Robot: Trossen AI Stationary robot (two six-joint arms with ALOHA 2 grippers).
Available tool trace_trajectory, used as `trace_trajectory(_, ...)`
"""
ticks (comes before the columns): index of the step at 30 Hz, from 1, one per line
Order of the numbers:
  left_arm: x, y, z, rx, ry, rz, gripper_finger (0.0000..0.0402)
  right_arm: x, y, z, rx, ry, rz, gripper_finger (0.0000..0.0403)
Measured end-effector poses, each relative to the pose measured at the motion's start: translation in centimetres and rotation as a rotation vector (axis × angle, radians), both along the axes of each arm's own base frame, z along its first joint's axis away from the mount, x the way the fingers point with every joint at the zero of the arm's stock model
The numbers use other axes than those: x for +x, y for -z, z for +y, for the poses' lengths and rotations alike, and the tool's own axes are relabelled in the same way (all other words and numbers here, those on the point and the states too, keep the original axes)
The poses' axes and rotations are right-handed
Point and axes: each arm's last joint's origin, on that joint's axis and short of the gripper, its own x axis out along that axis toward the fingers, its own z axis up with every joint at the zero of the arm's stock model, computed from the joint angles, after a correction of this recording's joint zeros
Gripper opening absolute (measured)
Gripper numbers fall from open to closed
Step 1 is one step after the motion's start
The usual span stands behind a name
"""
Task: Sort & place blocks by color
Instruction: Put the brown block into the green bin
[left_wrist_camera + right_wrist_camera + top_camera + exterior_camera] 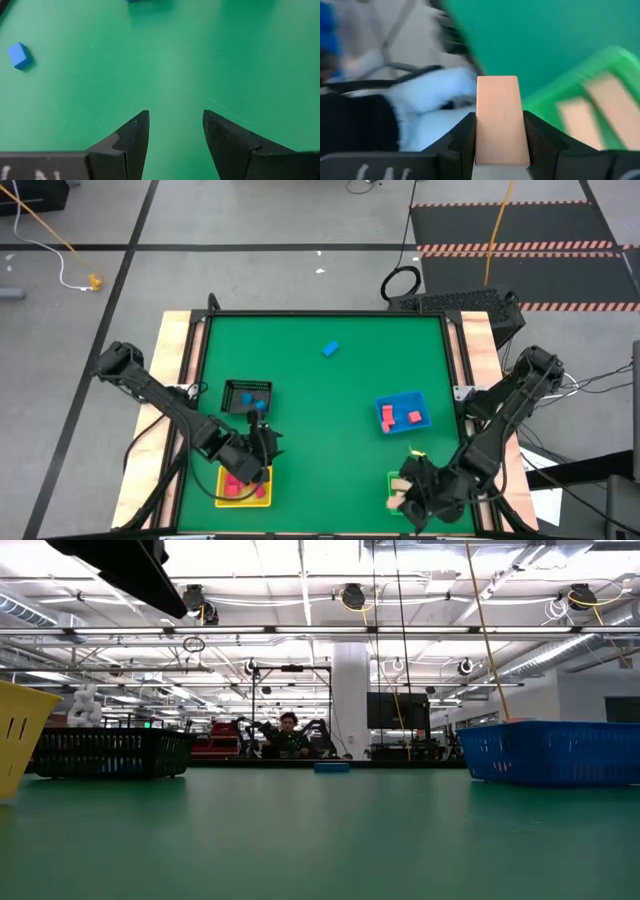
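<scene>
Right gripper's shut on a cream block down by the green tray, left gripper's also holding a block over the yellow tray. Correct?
Not quite. The left gripper holds nothing: the left wrist view shows its fingers apart with only bare green mat between them. The first part stands: the right gripper is shut on a cream block by the green tray, but the left is beside the yellow tray, not over it.

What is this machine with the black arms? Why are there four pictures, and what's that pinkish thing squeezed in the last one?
It's a robot with two arms that sorts small blocks into trays by colour. One camera looks down from above, one sits low on the green table, and one rides on each wrist. The right gripper pinches a cream block near the green tray, which already holds cream blocks. The left gripper is open and empty, near the yellow tray with red blocks inside. A lone blue block waits on the table. There's also a blue tray and a black tray.
</scene>
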Motion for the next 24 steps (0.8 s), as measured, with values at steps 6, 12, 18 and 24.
trace_trajectory(6, 0.7, 0.0, 1.1, 0.036, -0.007, 0.008, 0.0189, -1.9, 3.3, -0.8, 0.009, 0.098, 0.318, 0.0118)
trace_trajectory(12, 1.4, 0.0, 2.3, 0.066, -0.025, 0.016, 0.0189, -3.2, 7.2, -1.5, 0.093, 0.115, 0.535, 0.0121)
trace_trajectory(18, 2.1, 0.0, 3.8, 0.099, -0.045, 0.027, 0.0189, -4.1, 10.0, -2.3, 0.157, 0.107, 0.597, 0.0136)
trace_trajectory(24, 2.8, 0.0, 5.6, 0.121, -0.088, 0.037, 0.0189, -4.2, 9.9, -2.5, 0.199, 0.088, 0.558, 0.0145)
